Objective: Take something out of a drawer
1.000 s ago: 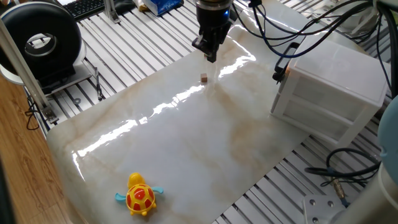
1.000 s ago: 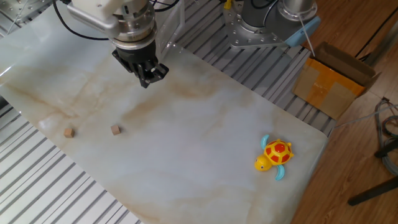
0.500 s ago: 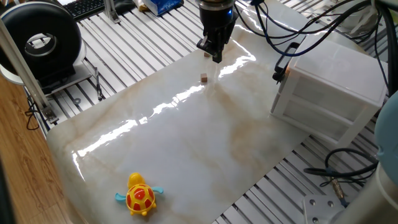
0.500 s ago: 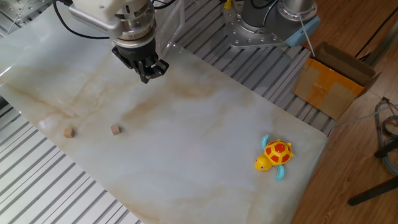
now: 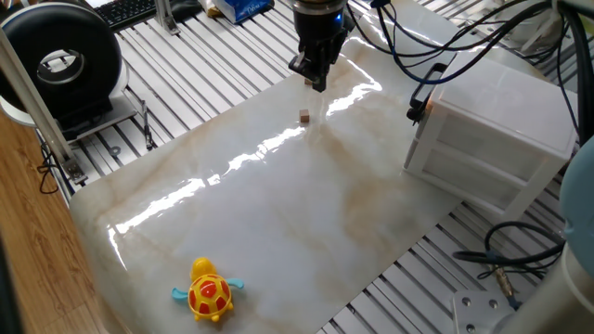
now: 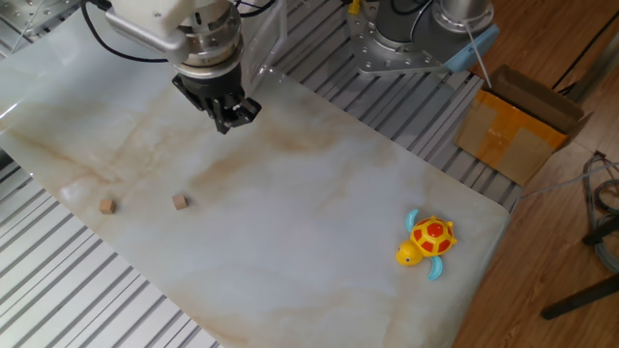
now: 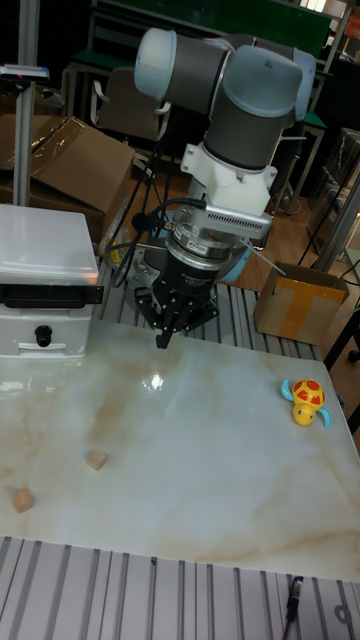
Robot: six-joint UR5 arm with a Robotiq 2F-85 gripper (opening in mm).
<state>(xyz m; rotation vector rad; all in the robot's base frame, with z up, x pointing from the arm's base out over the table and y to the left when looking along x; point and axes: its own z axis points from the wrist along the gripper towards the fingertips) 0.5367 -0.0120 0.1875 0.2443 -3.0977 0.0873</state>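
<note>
Two small pale tan wooden blocks could be seen on the table. The top drawer [image 5: 483,139] of the white see-through plastic drawer unit [image 7: 45,250] looked pushed in. A small dark handle [image 7: 42,336] sat on the unit's front.

In the tall view, the robot's black two-finger gripper [image 7: 162,338] hung well above the pale marble-look table [image 6: 319,193], at 3 o'clock from the unit. Its jaws looked pressed together to a point, with nothing showing between them.

The two wooden blocks [image 7: 96,459] [image 7: 20,499] lay on the table at 7 o'clock from the gripper, well apart from it. A yellow and red toy turtle [image 7: 306,398] sat at 4 o'clock, near the table's edge. A brown cardboard box [image 6: 517,126] stood off the table.
</note>
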